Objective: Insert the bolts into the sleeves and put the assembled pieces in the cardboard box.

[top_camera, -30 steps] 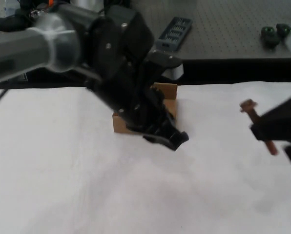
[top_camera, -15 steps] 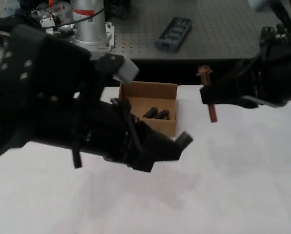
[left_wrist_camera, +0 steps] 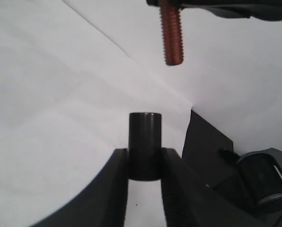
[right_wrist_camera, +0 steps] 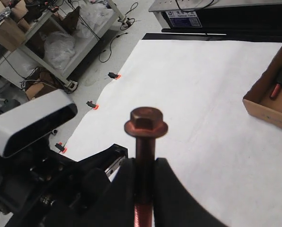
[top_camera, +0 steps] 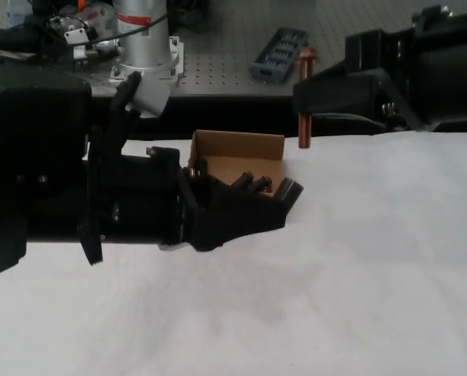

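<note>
Left gripper (left_wrist_camera: 144,158): closed on one dark sleeve (left_wrist_camera: 144,125). My fingers clamp its lower half, and the open end stands clear past the fingertips, with the sleeve's axis running across the fingers.

Right gripper (right_wrist_camera: 145,165): closed on a copper-coloured bolt (right_wrist_camera: 145,124). I am pinching the shank just under the flanged hex head. The head sits free on one side of the fingers and the threaded end sticks out on the other. In the high view the bolt hangs upright, head up.

Bolt vs. sleeve: not touching. The threaded tip is held apart from the sleeve's mouth, out beyond my left fingertips, with white cloth (top_camera: 359,274) showing in the gap. The tip sits close to the sleeve's axis but slightly off it.

Cardboard box (top_camera: 237,146): stands open on the cloth behind my left gripper. In the high view the gripper overlaps its front wall. From my right gripper the box is lower and toward the left arm's side, and the bolt hangs near the box's far corner. Assembled pieces (top_camera: 249,182) lie inside, at least two, dark sleeves with copper showing.

The cloth covers the bench under both grippers. Farther back, beyond the right gripper, a dark rack (top_camera: 279,53) lies on a grey perforated plate.
</note>
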`<state>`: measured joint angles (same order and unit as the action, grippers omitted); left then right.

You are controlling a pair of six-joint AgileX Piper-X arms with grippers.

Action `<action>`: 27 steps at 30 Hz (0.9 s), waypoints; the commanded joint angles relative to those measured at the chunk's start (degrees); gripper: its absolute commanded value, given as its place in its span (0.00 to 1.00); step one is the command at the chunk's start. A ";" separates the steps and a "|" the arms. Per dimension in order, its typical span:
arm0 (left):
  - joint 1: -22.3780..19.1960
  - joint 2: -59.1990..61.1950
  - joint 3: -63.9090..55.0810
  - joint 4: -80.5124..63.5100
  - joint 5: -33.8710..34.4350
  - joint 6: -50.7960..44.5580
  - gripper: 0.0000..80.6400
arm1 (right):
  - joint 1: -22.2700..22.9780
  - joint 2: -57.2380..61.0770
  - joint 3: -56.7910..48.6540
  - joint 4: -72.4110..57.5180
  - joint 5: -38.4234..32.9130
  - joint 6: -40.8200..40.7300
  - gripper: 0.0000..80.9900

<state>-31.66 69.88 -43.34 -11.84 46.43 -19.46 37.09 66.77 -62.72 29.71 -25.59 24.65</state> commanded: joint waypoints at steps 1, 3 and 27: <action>0.02 -0.67 -0.21 -2.20 0.86 -1.01 0.01 | -0.26 -0.06 -0.27 -1.30 -1.18 0.26 0.03; 0.02 -0.67 -0.21 -4.76 0.86 -2.75 0.01 | -0.26 -0.06 -0.27 -1.30 -1.18 0.26 0.03; 0.02 -0.67 -0.21 -11.74 -6.99 -7.17 0.01 | -0.26 -0.06 -0.27 -1.30 1.66 1.41 0.03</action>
<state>-31.81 69.88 -43.22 -21.24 42.21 -25.92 37.09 66.77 -62.72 28.23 -23.71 26.12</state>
